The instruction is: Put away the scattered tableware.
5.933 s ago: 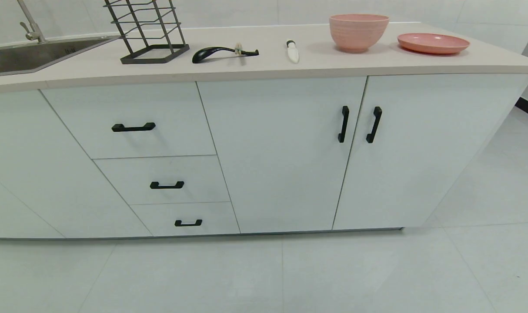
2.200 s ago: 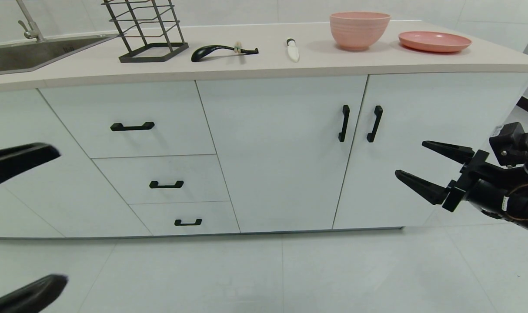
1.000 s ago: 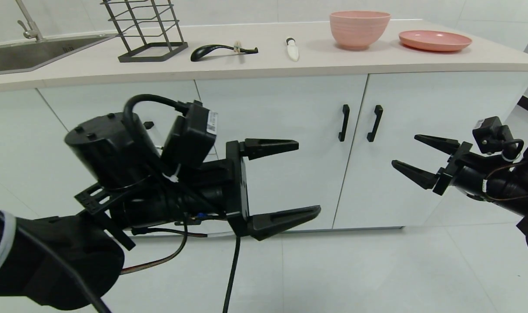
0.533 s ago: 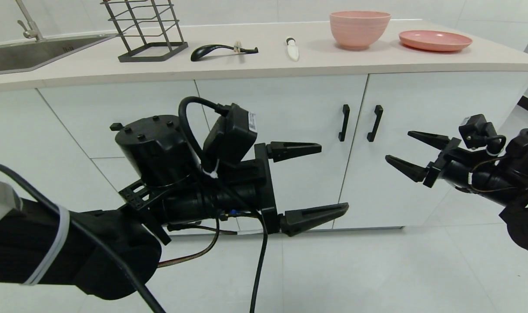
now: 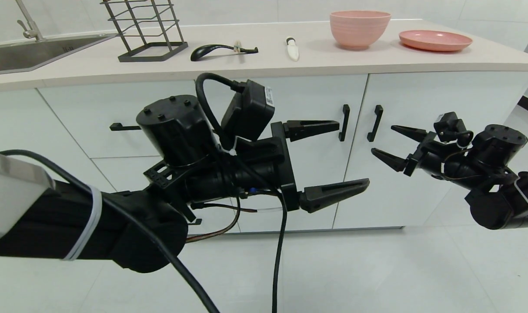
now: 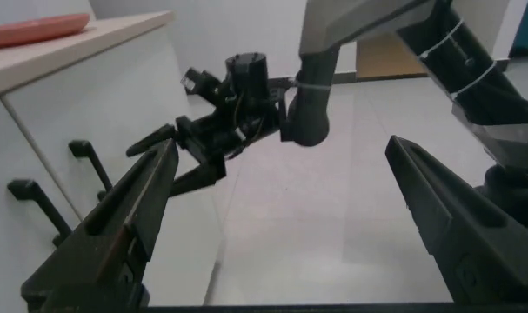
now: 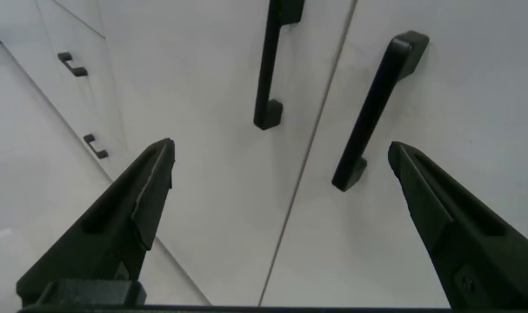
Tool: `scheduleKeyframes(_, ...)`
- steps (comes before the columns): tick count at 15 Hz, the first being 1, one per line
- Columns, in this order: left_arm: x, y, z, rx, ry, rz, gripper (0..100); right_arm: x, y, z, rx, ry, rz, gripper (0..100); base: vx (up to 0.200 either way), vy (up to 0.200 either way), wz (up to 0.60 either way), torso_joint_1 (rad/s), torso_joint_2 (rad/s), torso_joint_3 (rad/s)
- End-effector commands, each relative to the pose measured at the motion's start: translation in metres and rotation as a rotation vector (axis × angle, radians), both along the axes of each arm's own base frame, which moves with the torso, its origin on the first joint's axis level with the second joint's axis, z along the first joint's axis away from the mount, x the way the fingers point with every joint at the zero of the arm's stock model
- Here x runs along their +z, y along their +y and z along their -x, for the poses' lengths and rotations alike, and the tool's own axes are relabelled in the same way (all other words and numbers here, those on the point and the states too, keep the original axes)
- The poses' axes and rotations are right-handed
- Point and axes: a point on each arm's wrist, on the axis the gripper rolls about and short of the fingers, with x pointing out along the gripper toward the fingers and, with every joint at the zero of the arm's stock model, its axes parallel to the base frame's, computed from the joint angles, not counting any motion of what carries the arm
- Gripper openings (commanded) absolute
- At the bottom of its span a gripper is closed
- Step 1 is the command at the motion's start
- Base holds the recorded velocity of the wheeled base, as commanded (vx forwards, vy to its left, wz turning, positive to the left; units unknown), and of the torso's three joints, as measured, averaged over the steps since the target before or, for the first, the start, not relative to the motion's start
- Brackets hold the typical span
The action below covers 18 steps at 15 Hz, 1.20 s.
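All the tableware lies up on the counter [image 5: 377, 61], above and beyond both tools and well apart from them. A pink bowl [image 5: 359, 29] stands upright near the far right, with a pink plate [image 5: 435, 40] flat just beside it toward the counter's right end. Left of the bowl lies a small white knife [image 5: 292, 50], and left of that a black spoon [image 5: 212, 50], which lies near the foot of a wire rack [image 5: 144, 30]. A sink [image 5: 29, 54] is set into the counter at the far left.

The left tool [image 5: 353, 154] hangs in front of the middle cabinet door [image 5: 290, 100], below the counter's edge. Its fingers are spread wide, one above the other, and there is nothing between them. The upper fingertip lies close to the left door handle [image 5: 343, 123] in the head view; whether it touches cannot be told.

The right tool [image 5: 382, 139] is in front of the right cabinet door [image 5: 442, 113], pointing toward the right door handle [image 5: 374, 124]. Its wrist view shows both fingers parted wide, framing the two handles, apart from them and gripping nothing
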Motion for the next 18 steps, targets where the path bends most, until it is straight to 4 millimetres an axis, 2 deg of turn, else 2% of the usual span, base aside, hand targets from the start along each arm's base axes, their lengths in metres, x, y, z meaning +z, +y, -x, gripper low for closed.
scheduleKeyframes(1, -0.002, -0.014, -0.013, -0.03, -0.017, 0.006, 100, -0.008, 0.001, -0.015, 0.006, -0.004, 0.0, 100, 0.0, 0.0, 0.0, 0.0, 0.0, 0.0)
scheduleKeyframes(5, -0.019, -0.033, -0.034, -0.013, 0.092, -0.026, 100, -0.011, 0.0, -0.031, 0.002, -0.033, 0.0, 100, 0.0, 0.0, 0.0, 0.0, 0.0, 0.0)
scheduleKeyframes(7, -0.022, -0.046, -0.044, -0.003, 0.091, -0.02, 100, -0.01, 0.002, -0.039, 0.006, -0.058, -0.002, 100, 0.0, 0.0, 0.0, 0.0, 0.0, 0.0)
scheduleKeyframes(9, -0.027, -0.054, -0.044, -0.009, 0.097, -0.022, 100, -0.011, 0.009, -0.048, 0.02, -0.079, -0.003, 100, 0.0, 0.0, 0.0, 0.0, 0.0, 0.0)
scheduleKeyframes(12, -0.031, -0.055, -0.045, 0.004, 0.102, -0.022, 100, -0.016, 0.013, -0.052, 0.031, -0.081, -0.003, 100, 0.0, 0.0, 0.0, 0.0, 0.0, 0.0)
scheduleKeyframes(18, -0.03, -0.055, -0.046, 0.032, 0.102, -0.012, 100, -0.005, 0.017, -0.053, 0.081, -0.119, -0.006, 100, 0.0, 0.0, 0.0, 0.0, 0.0, 0.0)
